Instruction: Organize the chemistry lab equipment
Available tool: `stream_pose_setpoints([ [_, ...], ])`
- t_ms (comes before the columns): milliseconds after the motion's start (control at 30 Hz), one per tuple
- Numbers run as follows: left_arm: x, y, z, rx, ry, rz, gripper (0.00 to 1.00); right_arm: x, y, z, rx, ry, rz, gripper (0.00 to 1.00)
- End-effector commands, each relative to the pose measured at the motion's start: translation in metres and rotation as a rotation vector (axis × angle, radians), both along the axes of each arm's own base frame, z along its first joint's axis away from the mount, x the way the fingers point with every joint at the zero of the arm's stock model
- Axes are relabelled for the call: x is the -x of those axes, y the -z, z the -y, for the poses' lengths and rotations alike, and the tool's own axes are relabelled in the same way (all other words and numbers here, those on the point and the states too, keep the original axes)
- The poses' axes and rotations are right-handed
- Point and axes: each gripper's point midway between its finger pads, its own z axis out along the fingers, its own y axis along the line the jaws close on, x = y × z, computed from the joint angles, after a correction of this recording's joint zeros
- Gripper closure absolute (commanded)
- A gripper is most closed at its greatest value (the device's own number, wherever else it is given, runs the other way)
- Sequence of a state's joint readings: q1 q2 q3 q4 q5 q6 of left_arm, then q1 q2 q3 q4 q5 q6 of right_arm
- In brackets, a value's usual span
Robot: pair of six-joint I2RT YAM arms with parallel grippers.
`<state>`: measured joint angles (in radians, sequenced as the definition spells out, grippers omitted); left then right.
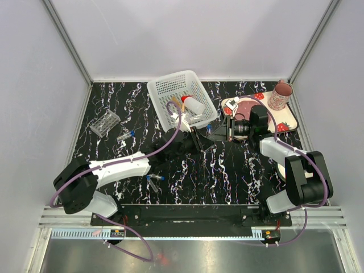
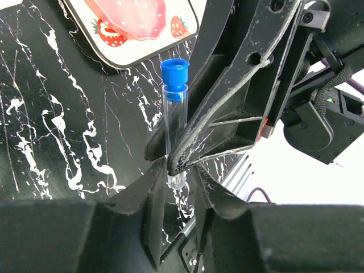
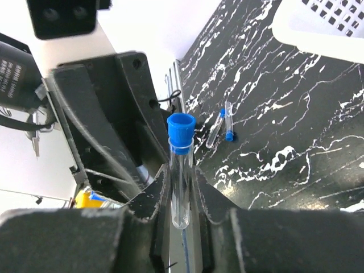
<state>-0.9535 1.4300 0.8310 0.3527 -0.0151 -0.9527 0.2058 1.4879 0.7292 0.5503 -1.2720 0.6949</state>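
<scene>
A clear tube with a blue cap stands between both grippers above the middle of the table. My right gripper is shut on its lower part. In the left wrist view my left gripper flanks the tube's round bottom, jaws slightly apart with a thin gap on one side. Two more tubes lie on the table, another two tubes lie near the front. The clear rack lies at the left. The red-capped squeeze bottle and sticks lie in the white basket.
The strawberry-print tray with a pink plate and a pink mug sits at the back right, just behind the right gripper. The white basket stands at the back centre.
</scene>
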Motion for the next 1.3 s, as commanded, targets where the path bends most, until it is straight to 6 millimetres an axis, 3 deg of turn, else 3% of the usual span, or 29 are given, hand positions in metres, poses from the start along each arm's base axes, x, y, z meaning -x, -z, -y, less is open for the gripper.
stream_pose_setpoints([
  [0,0.001,-0.044,-0.003,0.099,0.009,0.097,0.58,0.002,-0.011,-0.002,0.004,-0.037,0.120,0.87],
  [100,0.009,-0.050,-0.017,0.103,0.023,0.113,0.40,0.005,-0.012,-0.001,0.013,-0.046,0.161,0.87],
  [133,0.011,-0.060,-0.025,0.120,0.015,0.128,0.29,0.007,-0.012,-0.001,0.015,-0.054,0.164,0.87],
  [233,0.005,-0.058,-0.045,0.111,-0.025,0.097,0.12,0.011,-0.011,0.000,0.012,-0.077,0.194,0.88],
  [300,0.000,-0.056,-0.053,0.104,-0.022,0.044,0.08,0.015,-0.010,-0.002,0.010,-0.097,0.217,0.88],
  [433,-0.004,-0.053,-0.046,0.092,0.045,-0.066,0.06,0.030,-0.009,-0.006,0.000,-0.167,0.269,0.87],
  [533,-0.003,-0.056,-0.031,0.093,0.115,-0.098,0.11,0.038,-0.008,-0.009,-0.001,-0.198,0.303,0.87],
  [667,-0.005,-0.057,-0.017,0.078,0.172,-0.107,0.28,0.039,-0.006,-0.010,0.001,-0.209,0.320,0.87],
  [800,-0.005,-0.045,-0.009,0.050,0.199,-0.130,0.37,0.039,-0.005,-0.010,0.003,-0.212,0.316,0.87],
  [1033,-0.002,-0.028,-0.004,-0.049,0.209,-0.146,0.54,0.040,-0.003,-0.012,0.004,-0.224,0.313,0.87],
  [1267,-0.006,-0.029,-0.002,-0.084,0.177,-0.124,0.66,0.041,-0.003,-0.012,0.004,-0.230,0.313,0.87],
])
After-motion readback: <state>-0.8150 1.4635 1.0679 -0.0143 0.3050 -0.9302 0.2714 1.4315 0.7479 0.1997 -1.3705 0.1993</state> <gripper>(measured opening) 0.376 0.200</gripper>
